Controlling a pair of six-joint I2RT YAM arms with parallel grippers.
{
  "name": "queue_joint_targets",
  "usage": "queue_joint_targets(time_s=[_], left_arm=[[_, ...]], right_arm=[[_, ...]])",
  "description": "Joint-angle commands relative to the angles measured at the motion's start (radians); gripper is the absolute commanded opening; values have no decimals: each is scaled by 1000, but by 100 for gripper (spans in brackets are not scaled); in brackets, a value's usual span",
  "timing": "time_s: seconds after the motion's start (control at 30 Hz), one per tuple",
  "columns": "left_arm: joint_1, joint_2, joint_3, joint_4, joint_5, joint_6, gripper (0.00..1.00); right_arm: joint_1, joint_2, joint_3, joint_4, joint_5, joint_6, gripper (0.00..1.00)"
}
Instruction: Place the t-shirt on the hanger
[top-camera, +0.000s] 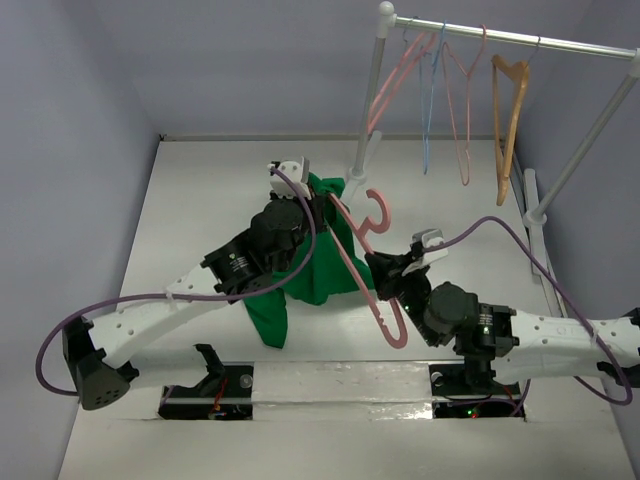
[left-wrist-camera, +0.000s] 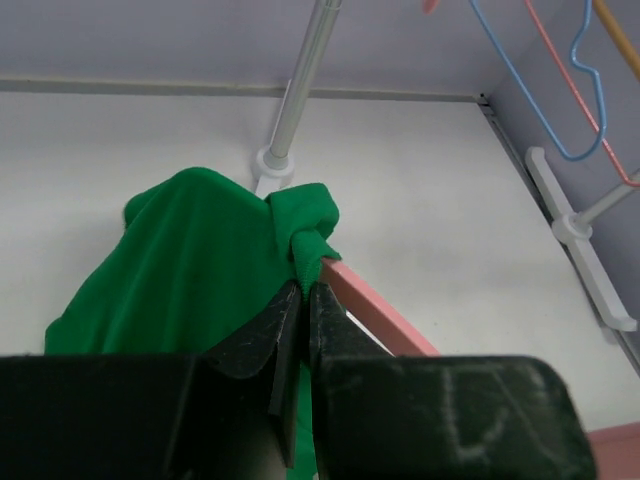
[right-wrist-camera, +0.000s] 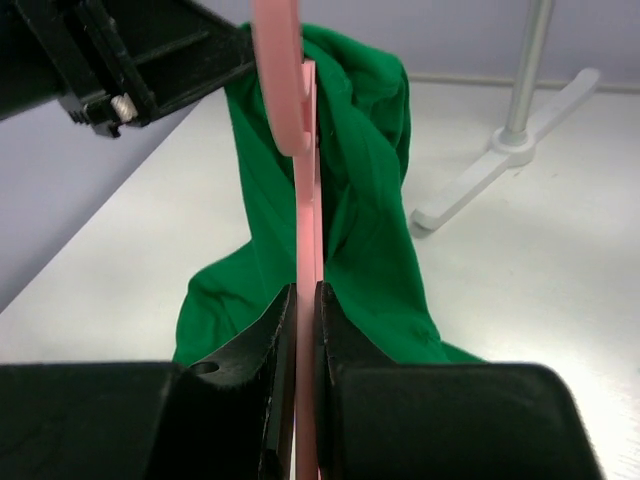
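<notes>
The t-shirt (left-wrist-camera: 190, 260) bunches at the hanger (right-wrist-camera: 308, 200)'s arm tip, pinched there by the left gripper (left-wrist-camera: 303, 290). The right gripper (right-wrist-camera: 305, 295) clamps the hanger.

We read the t-shirt (top-camera: 315, 285) as soft, matt green cloth, creased and bunched. The hanger (right-wrist-camera: 309, 200) looks like smooth salmon-pink plastic with a faint sheen. The left gripper (left-wrist-camera: 303, 297) and right gripper (right-wrist-camera: 307, 297) show matt black plastic, lightly scuffed on the near blocks. The left arm (top-camera: 150, 320) has a smooth white shell. At 1 o'clock in the top view, the rail (top-camera: 570, 43) is shiny metal, and the wooden hanger (top-camera: 503, 180) is smooth orange-tan. The table (top-camera: 200, 200) is matt white.
</notes>
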Motion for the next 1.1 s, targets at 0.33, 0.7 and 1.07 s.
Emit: queue_joint_targets(time_s=[0.33,0.7,1.07], left_arm=[[-121,-112,-24,83,24,-73,0],[-181,-181,-81,73,2,-76,4],[-158,-194,-115,124,36,-55,51]], right_arm=[[-86,303,106,748,102,-439,0],[-133,407,126,1008,-62,-516,0],[-259,248,39,836,-301,-245,0]])
